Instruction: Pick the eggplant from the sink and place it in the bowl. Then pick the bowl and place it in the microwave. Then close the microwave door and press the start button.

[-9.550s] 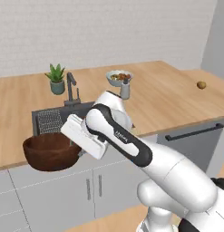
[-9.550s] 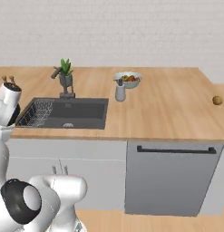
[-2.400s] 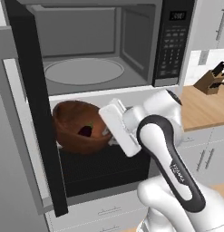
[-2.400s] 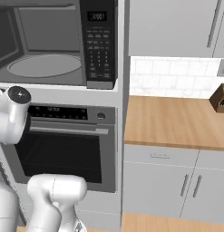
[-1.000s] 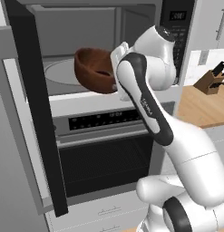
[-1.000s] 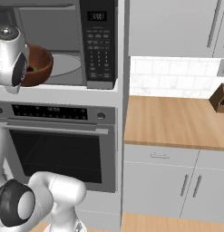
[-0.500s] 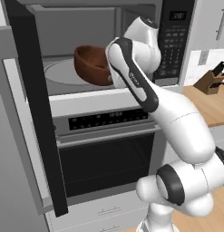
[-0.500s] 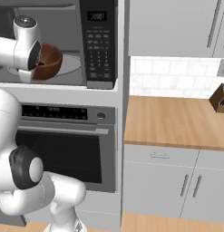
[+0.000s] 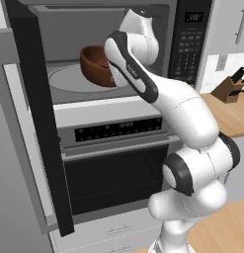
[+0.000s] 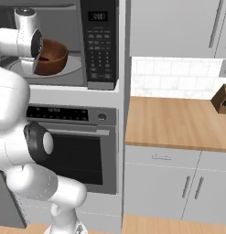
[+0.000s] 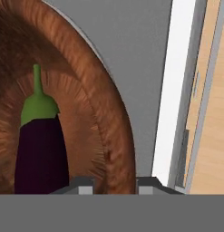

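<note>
Microwave (image 9: 143,59) open | bowl (image 9: 96,64) inside, pincer (image 11: 114,183) on rim | eggplant (image 11: 41,149) in bowl

Microwave display (image 10: 98,16): pale digits showed at the top of the microwave (image 9: 108,54) panel, too small to read.
Keypad (image 10: 99,50): rows of light marks below that display, none legible.
Oven panel (image 9: 118,127): faint pale marks in a strip under the microwave, unreadable.
Elsewhere: no readable text.
</note>
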{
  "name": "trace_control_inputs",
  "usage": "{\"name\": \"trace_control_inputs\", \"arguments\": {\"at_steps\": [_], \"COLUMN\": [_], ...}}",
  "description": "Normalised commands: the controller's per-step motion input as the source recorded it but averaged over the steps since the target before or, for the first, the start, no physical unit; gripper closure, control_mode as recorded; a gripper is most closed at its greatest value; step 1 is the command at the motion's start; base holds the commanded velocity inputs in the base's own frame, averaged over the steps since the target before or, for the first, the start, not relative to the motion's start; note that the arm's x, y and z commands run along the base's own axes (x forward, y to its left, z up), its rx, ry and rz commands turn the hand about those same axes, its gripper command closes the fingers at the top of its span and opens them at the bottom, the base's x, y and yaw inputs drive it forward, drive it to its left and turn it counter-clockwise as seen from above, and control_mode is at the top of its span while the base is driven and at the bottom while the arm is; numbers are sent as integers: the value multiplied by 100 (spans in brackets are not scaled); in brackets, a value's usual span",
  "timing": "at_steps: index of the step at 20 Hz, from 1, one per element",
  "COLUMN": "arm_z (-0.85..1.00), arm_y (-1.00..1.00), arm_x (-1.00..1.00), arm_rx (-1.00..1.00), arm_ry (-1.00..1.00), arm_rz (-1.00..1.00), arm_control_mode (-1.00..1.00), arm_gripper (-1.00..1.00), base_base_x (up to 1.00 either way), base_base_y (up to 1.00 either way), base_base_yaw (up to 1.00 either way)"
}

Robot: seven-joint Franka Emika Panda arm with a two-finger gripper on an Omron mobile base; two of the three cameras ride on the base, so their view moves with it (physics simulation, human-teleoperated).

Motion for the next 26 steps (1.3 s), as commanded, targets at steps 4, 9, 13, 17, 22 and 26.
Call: {"name": "trace_control_inputs", "arguments": {"at_steps": [4,9,13,17,22,26], "arm_z": [-13,-19,-4,-12,-8,13], "arm_y": [22,7,0,0,-5,-27], "arm_x": [32,-4,-7,-50,-93,-91], "arm_rx": [-6,-3,0,0,5,6], "arm_ry": [7,-4,-22,-32,-37,-28], "arm_rz": [0,1,2,0,0,-1], "arm_control_mode": [-100,-100,-100,-100,-100,-100], "arm_gripper": [100,-100,-100,-100,-100,-100], "base_base_x": [0,0,0,0,0,0], "base_base_y": [0,0,0,0,0,0], "base_base_yaw": [0,0,0,0,0,0]}}
